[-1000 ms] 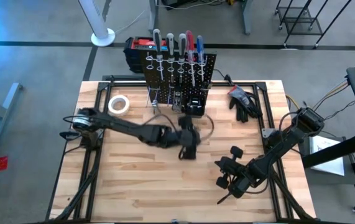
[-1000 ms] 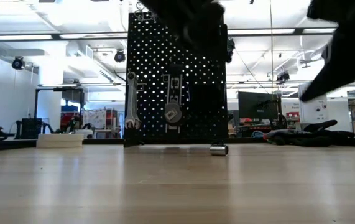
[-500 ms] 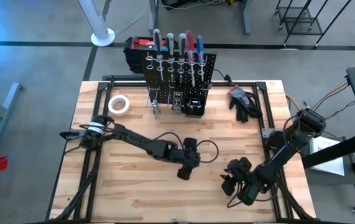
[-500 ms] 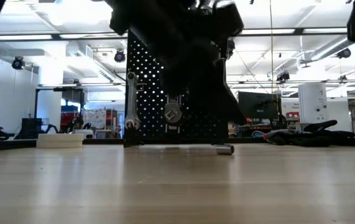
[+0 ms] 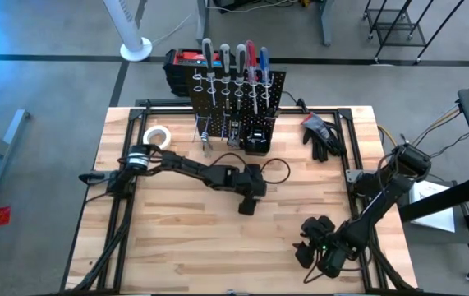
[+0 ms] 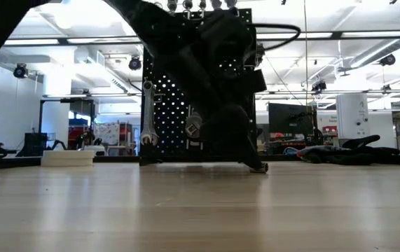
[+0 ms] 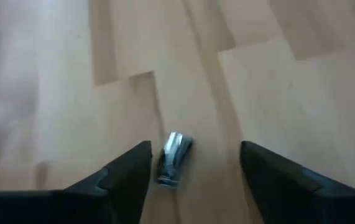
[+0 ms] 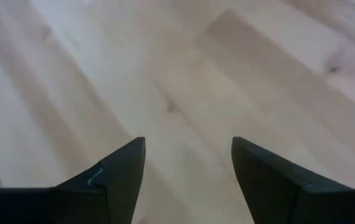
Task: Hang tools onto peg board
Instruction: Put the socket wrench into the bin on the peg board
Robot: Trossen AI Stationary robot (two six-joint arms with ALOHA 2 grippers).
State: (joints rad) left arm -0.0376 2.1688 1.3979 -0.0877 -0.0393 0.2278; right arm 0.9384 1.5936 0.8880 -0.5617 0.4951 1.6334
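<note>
Small silver metal bit [image 7: 174,158] on pale wooden table [image 7: 276,74]; between the spread left tool [image 7: 193,171] fingers

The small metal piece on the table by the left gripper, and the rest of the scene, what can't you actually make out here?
- Metal piece: left wrist view blurred, so its type is unclear; the left gripper covers it from above.
- Peg board: in the low view the left arm hides its right part.
- Right gripper: out of the low view; its wrist view shows only bare table.
- Screwdriver tips: too small from above.

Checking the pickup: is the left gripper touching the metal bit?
Apart. The left wrist view shows the metal bit lying on the table between the left gripper's open fingers, wood visible either side.
</note>
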